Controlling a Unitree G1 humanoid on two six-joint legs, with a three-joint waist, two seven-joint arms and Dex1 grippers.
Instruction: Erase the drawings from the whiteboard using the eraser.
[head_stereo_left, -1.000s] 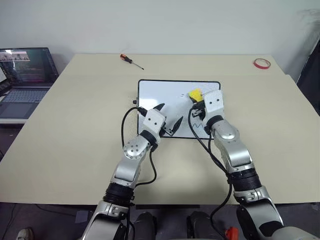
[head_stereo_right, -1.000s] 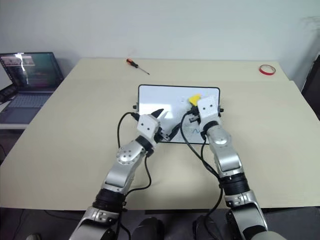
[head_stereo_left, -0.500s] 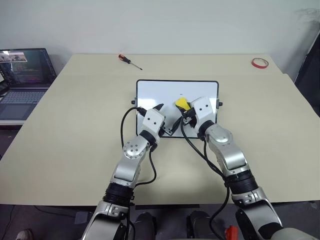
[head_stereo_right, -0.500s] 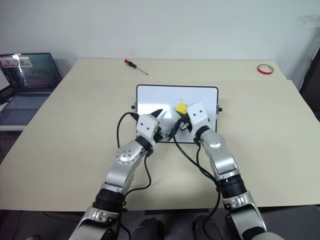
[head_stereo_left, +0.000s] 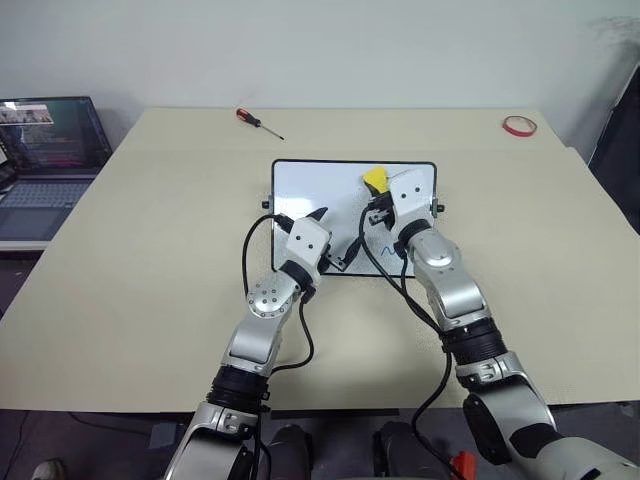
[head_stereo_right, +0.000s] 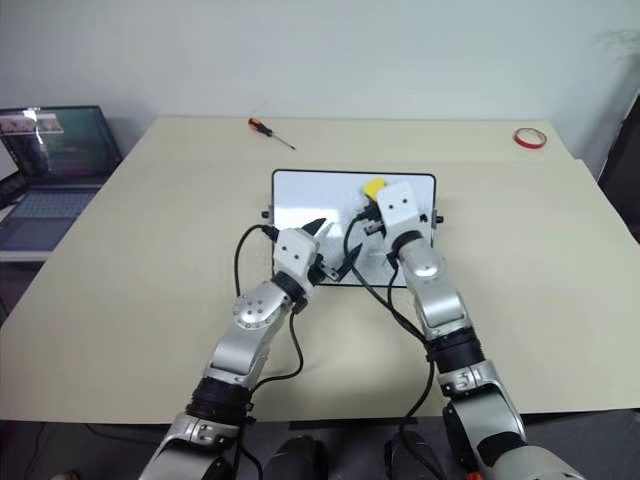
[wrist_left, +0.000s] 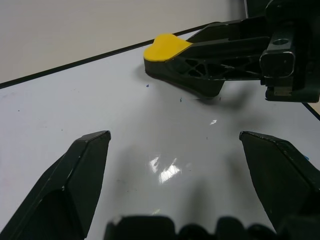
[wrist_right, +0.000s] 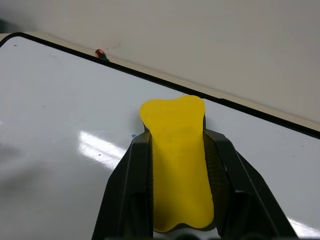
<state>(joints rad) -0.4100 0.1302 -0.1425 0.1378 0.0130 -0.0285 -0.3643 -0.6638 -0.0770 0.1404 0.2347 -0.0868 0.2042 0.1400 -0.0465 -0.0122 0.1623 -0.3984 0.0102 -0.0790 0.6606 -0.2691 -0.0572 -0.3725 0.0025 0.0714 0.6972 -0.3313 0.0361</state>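
While right end effector (wrist_right: 177, 200) pinches eraser (wrist_right: 177, 150), head view shows screwdriver (head_stereo_left: 260, 121).

A small rectangular glossy white whiteboard with thin black frame (head_stereo_left: 310, 185) lies at the middle of the beige table (head_stereo_left: 140, 260). A red-handled screwdriver (head_stereo_left: 259, 122) lies behind it near the far edge, a red tape ring (head_stereo_left: 519, 125) at the far right corner.

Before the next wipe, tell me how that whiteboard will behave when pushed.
The whiteboard lies tilted, thin and unclamped on the smooth table, so it probably slides. Its glossy face likely lets the eraser glide. The open left gripper isn't clamping it.
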